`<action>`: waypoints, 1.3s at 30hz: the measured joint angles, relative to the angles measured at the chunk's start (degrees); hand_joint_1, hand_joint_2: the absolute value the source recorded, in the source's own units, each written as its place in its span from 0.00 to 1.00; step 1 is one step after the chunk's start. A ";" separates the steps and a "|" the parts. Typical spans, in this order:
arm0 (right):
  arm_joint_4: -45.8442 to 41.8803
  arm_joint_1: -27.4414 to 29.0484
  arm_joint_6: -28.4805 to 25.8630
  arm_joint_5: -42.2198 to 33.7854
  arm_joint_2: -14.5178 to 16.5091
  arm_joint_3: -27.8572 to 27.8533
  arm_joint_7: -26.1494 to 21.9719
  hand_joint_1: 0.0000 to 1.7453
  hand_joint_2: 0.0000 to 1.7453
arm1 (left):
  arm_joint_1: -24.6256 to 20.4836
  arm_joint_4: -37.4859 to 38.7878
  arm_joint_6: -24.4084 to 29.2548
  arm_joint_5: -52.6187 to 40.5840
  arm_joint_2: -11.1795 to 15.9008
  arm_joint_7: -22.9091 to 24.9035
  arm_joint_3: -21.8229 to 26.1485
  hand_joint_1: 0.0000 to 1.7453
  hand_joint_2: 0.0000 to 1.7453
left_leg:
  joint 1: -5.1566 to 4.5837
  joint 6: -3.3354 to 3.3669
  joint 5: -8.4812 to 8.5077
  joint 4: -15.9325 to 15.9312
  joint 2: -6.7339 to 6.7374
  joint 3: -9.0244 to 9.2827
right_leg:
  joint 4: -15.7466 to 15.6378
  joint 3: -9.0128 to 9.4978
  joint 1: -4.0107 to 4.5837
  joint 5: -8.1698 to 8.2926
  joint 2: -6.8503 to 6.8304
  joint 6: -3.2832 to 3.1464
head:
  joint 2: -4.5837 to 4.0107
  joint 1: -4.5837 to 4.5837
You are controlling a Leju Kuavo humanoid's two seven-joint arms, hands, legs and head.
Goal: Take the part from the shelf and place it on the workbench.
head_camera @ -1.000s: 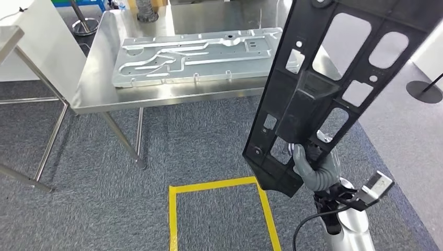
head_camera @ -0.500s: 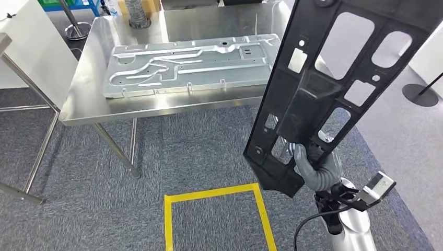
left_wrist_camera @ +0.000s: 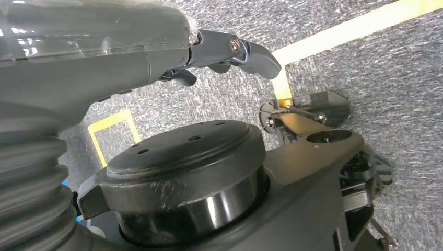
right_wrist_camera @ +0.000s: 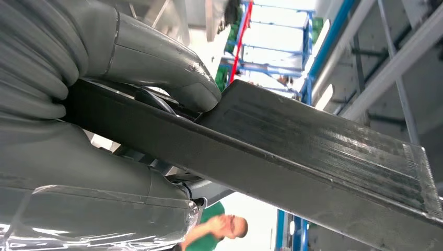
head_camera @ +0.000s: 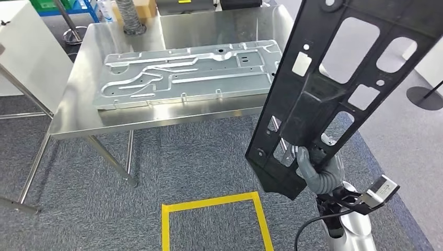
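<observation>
A large black plastic part [head_camera: 313,104] with several cut-outs stands upright and tilted at the right of the head view. My right hand [head_camera: 318,170] grips it near its lower end. In the right wrist view the grey thumb [right_wrist_camera: 156,57] and fingers clamp the part's flat edge [right_wrist_camera: 313,151]. The steel workbench [head_camera: 209,23] stands ahead and to the left, apart from the part. My left hand [left_wrist_camera: 230,49] hangs over the carpet, fingers apart, holding nothing.
A silver stamped metal panel [head_camera: 188,73] covers much of the workbench's middle. A yellow tape square [head_camera: 214,203] marks the carpet in front of me. A white board [head_camera: 26,47] stands left, a stanchion base [head_camera: 423,97] right. A person in green [right_wrist_camera: 219,227] stands nearby.
The whole picture has shifted: the camera has moved, and the workbench now sits lower and further left in the view. My right hand still grips the black part the same way.
</observation>
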 joint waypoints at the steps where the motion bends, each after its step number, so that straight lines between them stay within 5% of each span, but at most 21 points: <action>1: -0.23 0.18 -0.12 -0.07 -0.01 -0.09 -0.15 1.00 1.00 | 0.02 0.00 0.01 -0.08 0.00 0.00 -0.01 0.00 1.00 | 0.13 -0.25 -0.26 1.02 0.04 -0.18 | -0.07 0.41 0.04 -0.28 0.12 -0.54 | 0.00 0.00; 3: -0.80 0.37 -0.44 -0.16 -0.08 -0.27 -0.40 1.00 1.00 | -0.08 0.00 -0.04 -0.20 -0.01 0.02 -0.03 0.00 1.00 | 0.35 -0.56 -1.75 6.02 0.09 -2.80 | -0.21 1.36 0.23 -0.81 0.19 -1.31 | 0.00 0.00; 6: -1.22 0.63 -0.73 -0.19 -0.13 -0.37 -0.33 1.00 1.00 | -0.26 0.00 -0.26 -0.19 -0.01 0.04 -0.02 0.00 1.00 | 0.31 -0.46 -5.31 16.53 0.06 -9.76 | -0.25 2.68 0.80 -1.99 0.27 -1.92 | 0.00 0.01; 8: -1.28 0.74 -0.82 -0.19 -0.13 -0.38 -0.12 1.00 1.00 | -0.43 0.00 -0.33 -0.16 0.00 0.11 -0.02 0.00 1.00 | -0.01 0.25 -3.68 16.40 0.03 -11.35 | -0.26 3.98 1.20 -2.92 0.37 -2.14 | 0.00 0.01; 11: -1.38 0.71 -0.80 -0.18 -0.13 -0.38 0.12 1.00 1.00 | -0.31 0.00 -0.22 -0.17 0.04 0.28 -0.02 0.00 1.00 | -1.42 2.21 3.56 5.89 0.10 -8.64 | -0.47 5.73 1.36 -4.14 0.52 -2.11 | 0.00 0.00; 15: -1.45 0.82 -0.92 -0.10 -0.13 -0.37 0.42 1.00 1.00 | -0.23 0.00 -0.22 -0.19 0.10 0.02 -0.02 0.00 1.00 | -2.12 3.95 4.55 -0.26 0.04 -6.21 | -0.94 6.69 1.41 -3.96 0.51 -1.05 | 0.00 -0.01; 18: -1.69 0.63 -1.09 -0.04 -0.05 -0.36 0.43 1.00 1.00 | -0.25 0.00 -0.25 -0.22 -0.02 -0.17 -0.01 0.00 1.00 | -1.40 3.68 5.50 -2.41 0.12 -3.66 | 2.15 5.70 1.29 -5.24 0.38 -0.17 | 0.00 0.01; 22: -1.70 0.90 -1.20 0.02 0.00 -0.36 0.44 1.00 1.00 | -0.10 0.00 -0.26 -0.24 -0.04 -0.18 -0.02 0.00 1.00 | -1.07 3.08 4.26 -2.69 0.04 -2.07 | 12.44 -2.24 0.31 -9.16 0.33 1.22 | 0.00 0.01; 23: -1.70 0.98 -1.21 0.03 0.00 -0.36 0.45 1.00 1.00 | -0.02 0.00 -0.27 -0.23 -0.04 -0.19 -0.01 0.00 1.00 | -0.92 2.84 3.75 -2.63 -0.01 -1.51 | 11.83 -2.91 -0.04 -8.23 0.30 1.68 | 0.00 0.01; 26: -1.65 1.09 -1.22 0.04 0.01 -0.36 0.44 1.00 1.00 | 0.13 0.01 -0.27 -0.24 -0.01 -0.20 -0.01 0.00 1.00 | -0.38 1.62 1.69 -1.98 -0.11 0.24 | 2.66 -1.16 -1.09 -1.03 -0.01 2.94 | 0.00 0.01; 28: -1.57 1.27 -1.23 0.10 0.02 -0.36 0.43 1.00 1.00 | 0.08 0.01 -0.27 -0.26 0.05 -0.19 -0.02 0.00 1.00 | -0.31 0.66 0.33 -1.44 -0.13 0.68 | -0.21 -0.55 -0.97 0.71 -0.29 2.03 | 0.00 0.00; 32: -1.68 1.32 -1.20 0.24 -0.05 -0.37 0.37 1.00 1.00 | -0.05 0.01 -0.28 -0.21 0.04 -0.24 -0.02 0.00 1.00 | 0.21 -0.58 -0.88 0.90 -0.03 0.81 | -0.05 0.51 -0.32 -0.25 -0.01 -0.64 | 0.00 -0.02; 37: -1.68 0.87 -1.36 1.25 -0.17 -0.37 0.45 1.00 1.00 | -0.23 0.00 -0.33 0.07 0.00 -0.32 0.02 0.00 1.00 | 0.35 -0.76 -5.53 16.60 -0.03 -10.08 | -0.17 2.95 0.34 -2.27 0.06 -1.64 | 0.00 -0.02; 39: -1.38 0.00 -2.11 2.89 -0.17 -0.34 0.82 1.00 1.00 | -0.33 0.00 -0.35 0.05 0.00 -0.30 0.04 0.00 1.00 | 0.07 -0.12 -3.90 14.82 -0.04 -11.25 | -0.19 4.47 0.55 -3.37 0.19 -1.73 | 0.00 -0.02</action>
